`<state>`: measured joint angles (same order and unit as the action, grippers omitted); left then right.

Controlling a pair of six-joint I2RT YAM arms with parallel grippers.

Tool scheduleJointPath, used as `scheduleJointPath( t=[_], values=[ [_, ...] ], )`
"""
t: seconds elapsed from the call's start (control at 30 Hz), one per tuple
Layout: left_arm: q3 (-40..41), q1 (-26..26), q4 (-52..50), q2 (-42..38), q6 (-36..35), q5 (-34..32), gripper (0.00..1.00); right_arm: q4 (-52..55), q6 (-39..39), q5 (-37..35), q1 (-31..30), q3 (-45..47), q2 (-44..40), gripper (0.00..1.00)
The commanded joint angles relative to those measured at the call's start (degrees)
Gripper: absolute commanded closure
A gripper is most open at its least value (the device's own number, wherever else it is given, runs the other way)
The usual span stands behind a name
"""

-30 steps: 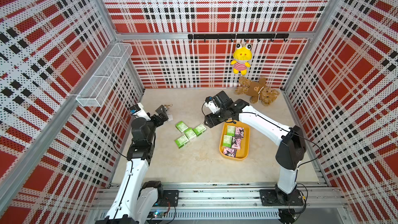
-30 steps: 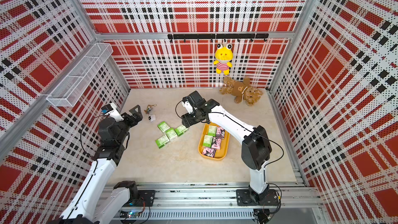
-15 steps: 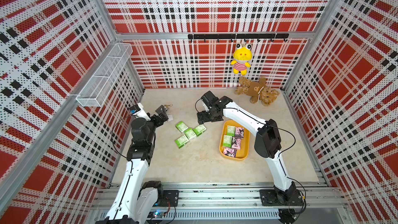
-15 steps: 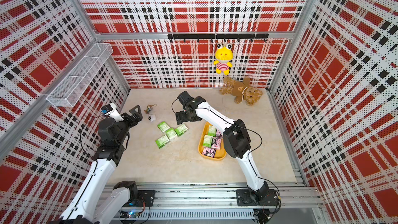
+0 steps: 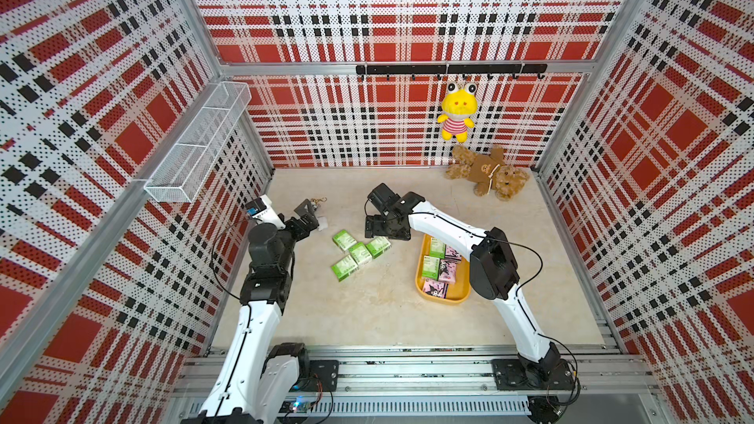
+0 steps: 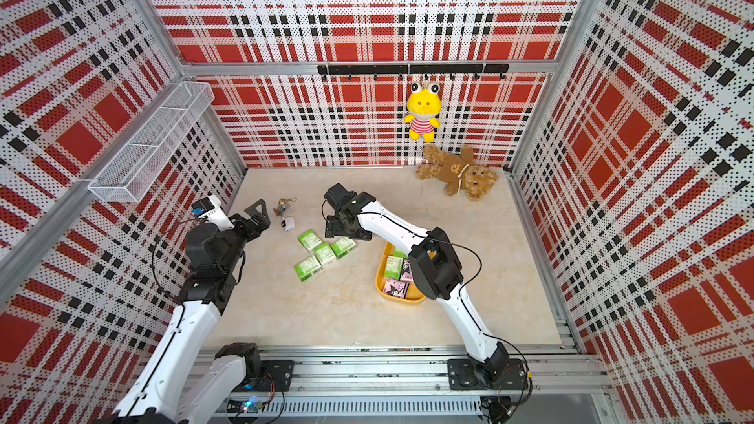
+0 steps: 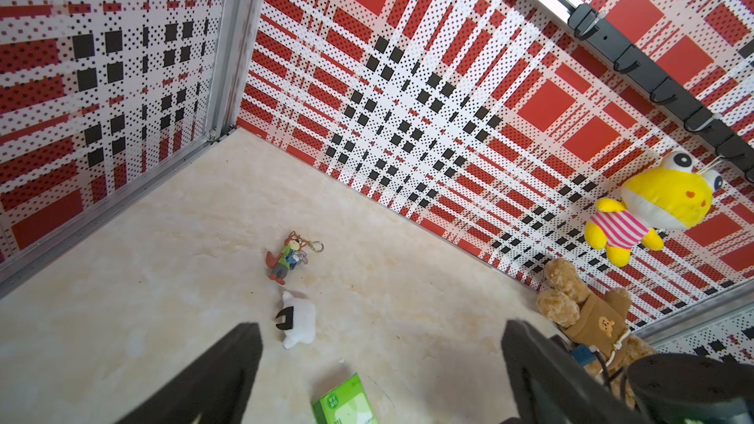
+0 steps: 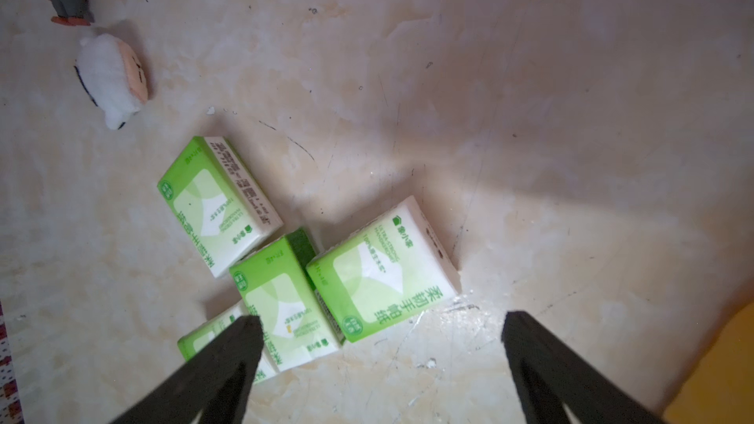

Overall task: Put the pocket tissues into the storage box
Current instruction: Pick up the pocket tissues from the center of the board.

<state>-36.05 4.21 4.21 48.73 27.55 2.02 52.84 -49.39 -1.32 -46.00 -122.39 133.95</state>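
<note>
Beside the storage box (image 5: 444,300), on the floor at its side toward the left arm, four green-and-white pocket tissues (image 5: 359,253) lie flat in a loose cluster with their edges touching. More packets (image 5: 442,272), green and pink, lie inside the box, partly hidden by the right arm. Above the loose packet nearest the box (image 8: 383,275) hovers the right gripper (image 8: 381,318), jaws spread wide and holding nothing. Beyond the cluster from the box, the left gripper (image 7: 381,326) is likewise spread and empty.

Each packet looks light and soft: thin glossy film over folded paper, likely to dent under a squeeze and to slide on the smooth floor. A fair hold, I judge, is across the two long edges, with the fingers straddling the middle and set low enough to catch the sides rather than skid off the slick top. The neighbour touching it may be dragged along.

On that packet large green Chinese characters read 柔韧手帕纸, and a small English line begins ULTRA-STRONG; a small round badge sits at one corner. The pink packets carry a black cartoon figure, but their writing is too small to read
</note>
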Motion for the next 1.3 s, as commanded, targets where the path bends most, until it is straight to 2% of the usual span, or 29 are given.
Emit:
scheduleJointPath(
  t=[0.0, 0.13, 0.27, 0.7, 1.27],
  values=[
    [0.55, 0.45, -0.56, -0.83, -1.88, -0.75, 0.01, -0.45, -7.42, -0.93, -0.14, -1.94, 3.16, 0.0],
    [1.06, 0.47, -0.69, -1.17, -1.89, -0.79, 0.01, -2.65, -15.98, 0.35, -0.23, 1.46, 2.28, 0.0],
    [1.68, 0.51, -0.6, -1.53, -1.97, -0.74, 0.01, -5.89, -20.9, -2.1, -0.22, 5.47, -0.42, 0.0],
    [2.46, 0.84, -0.65, -1.97, -2.33, -0.7, 0.01, -3.8, -21.54, -0.2, -0.3, -0.04, 3.85, 0.0],
    [3.44, 1.14, -0.52, -2.32, -2.32, -0.59, 0.01, -5.9, -21.85, 2.07, -1.73, 1.32, 5.22, 0.0]
  ],
)
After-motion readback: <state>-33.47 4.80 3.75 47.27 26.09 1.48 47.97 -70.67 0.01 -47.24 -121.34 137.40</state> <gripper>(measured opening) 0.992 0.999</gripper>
